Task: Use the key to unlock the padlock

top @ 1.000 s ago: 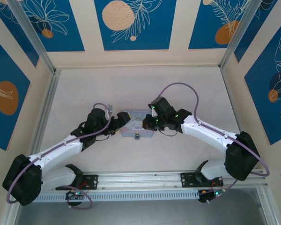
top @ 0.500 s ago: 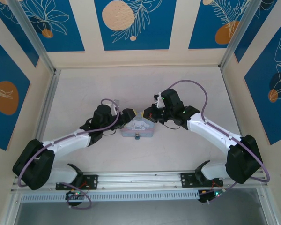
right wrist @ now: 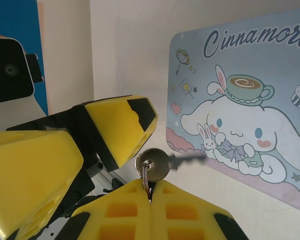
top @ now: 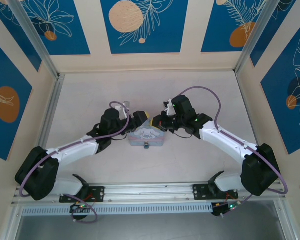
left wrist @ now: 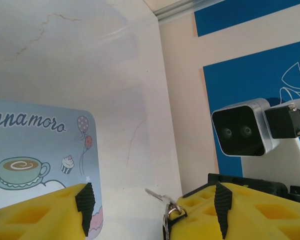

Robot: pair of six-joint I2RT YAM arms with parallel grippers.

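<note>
Key (right wrist: 162, 164) is pinched at its ring by right gripper (right wrist: 150, 190), clenched, blade pointed to 3 o'clock and left bare for insertion. Left gripper (left wrist: 151, 196) is spread around it, probably for a regrip. Padlock (top: 146, 145) is seen at the 6 o'clock edge of the tin (top: 139, 137), untouched.

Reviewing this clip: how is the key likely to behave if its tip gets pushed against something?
The key is thin metal, so probably stiff and light. The right gripper pinches it only by the ring, blade sticking out sideways, so a push on the tip may pivot it. Smooth metal might also slip.
</note>
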